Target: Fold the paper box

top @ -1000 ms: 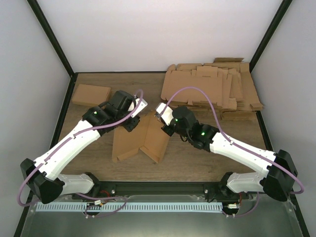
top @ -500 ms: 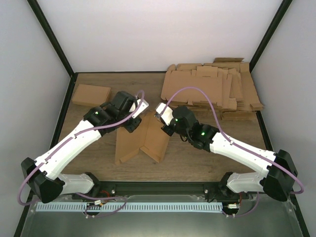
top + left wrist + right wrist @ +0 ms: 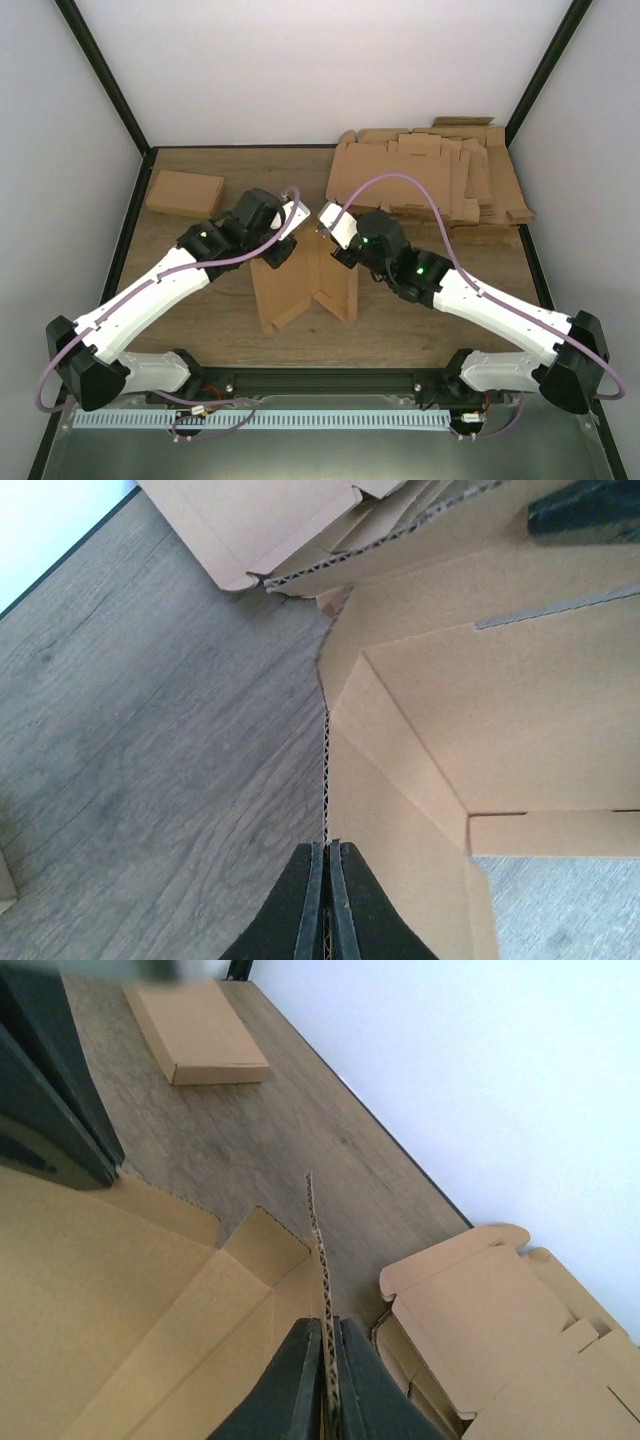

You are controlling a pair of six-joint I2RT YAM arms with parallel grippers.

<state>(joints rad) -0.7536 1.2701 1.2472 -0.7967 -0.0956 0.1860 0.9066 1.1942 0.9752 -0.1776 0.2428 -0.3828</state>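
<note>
The paper box [image 3: 292, 292] is a plain brown die-cut sheet standing half folded at the middle of the table, its side panels raised. My left gripper [image 3: 279, 251] is shut on the edge of the box's left panel; in the left wrist view the pads [image 3: 327, 846] pinch the corrugated edge of the paper box [image 3: 500, 710]. My right gripper [image 3: 336, 256] is shut on the right panel's edge; in the right wrist view the black fingers [image 3: 327, 1324] clamp the thin edge of the paper box [image 3: 120, 1290]. The two grippers face each other across the box.
A thick pile of flat brown cardboard sheets [image 3: 430, 180] lies at the back right, close behind the right gripper. A closed flat cardboard box [image 3: 184, 192] rests at the back left. Black frame posts and white walls border the table.
The left gripper has closed on the box's left panel edge. It has shifted slightly right, the right gripper has risen a little, and the box's panels now stand more upright and closer together.
</note>
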